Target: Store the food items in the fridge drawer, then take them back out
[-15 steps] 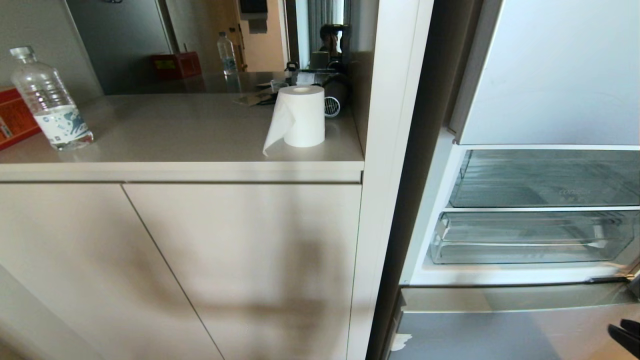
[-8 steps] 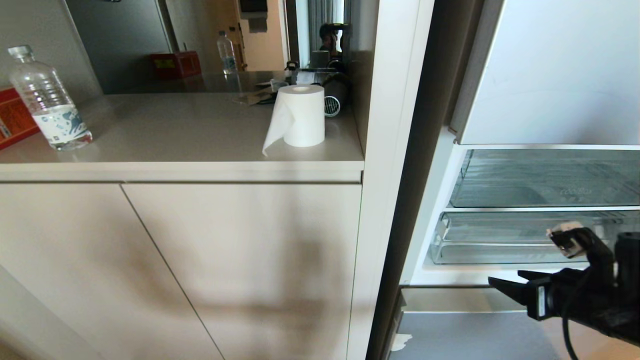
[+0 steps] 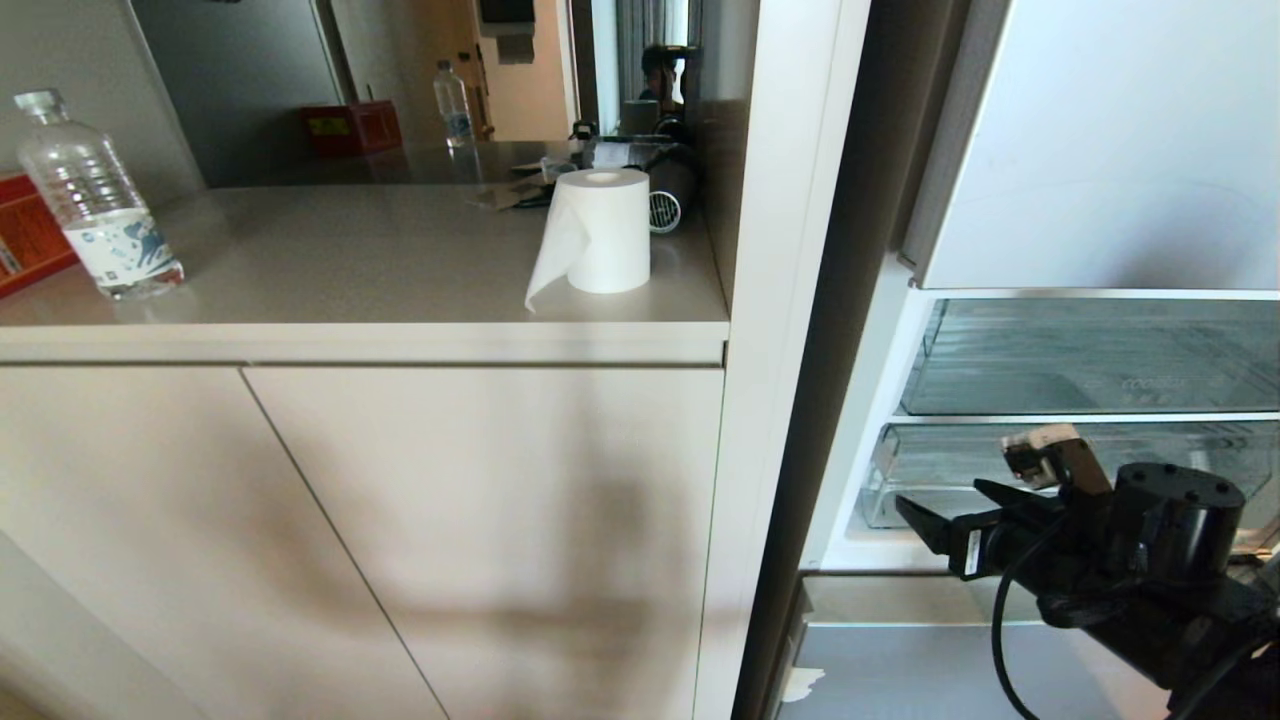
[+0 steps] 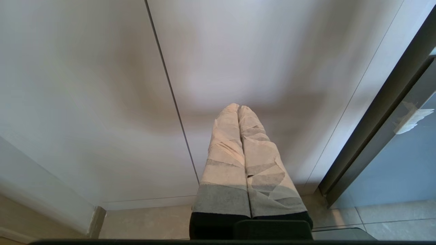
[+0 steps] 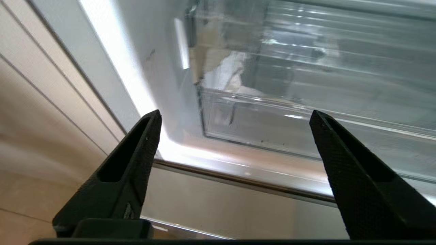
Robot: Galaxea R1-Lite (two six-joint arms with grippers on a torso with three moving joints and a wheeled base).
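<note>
1. Your right gripper [image 3: 945,520] is raised in front of the open fridge, just before the lower clear drawer [image 3: 1130,450]. Its fingers [image 5: 129,163] stand wide apart with nothing between them.
2. In the right wrist view the fingers frame the drawer's front corner [image 5: 238,112], where a scrap of white tape [image 5: 226,73] clings to the clear wall. The fingers are near the drawer front; whether they touch it you cannot tell.
3. The drawer sits pushed into the fridge, below a second clear bin [image 3: 1090,355]. What shows of its ribbed bottom looks bare.
4. No fruit appears in any view: not in the drawer, not in either gripper, not on the table [image 3: 360,260] to the left, which carries only a water bottle [image 3: 95,200], a roll of paper [image 3: 600,232] and some clutter behind it.
5. Your left gripper [image 4: 238,109] hangs low before the cupboard doors [image 4: 102,85], its taped fingers [image 4: 224,149] pressed together around nothing. It looks parked.
6. Judged from this, the task could be right at its start or near its end; the pictures alone do not settle which. With open fingers facing a closed, apparently bare drawer, the step in hand is most likely getting hold of the drawer front.
7. If this is the start, everything is left: pull the drawer out, fetch the fruit, place it inside, then take it out again.
</note>
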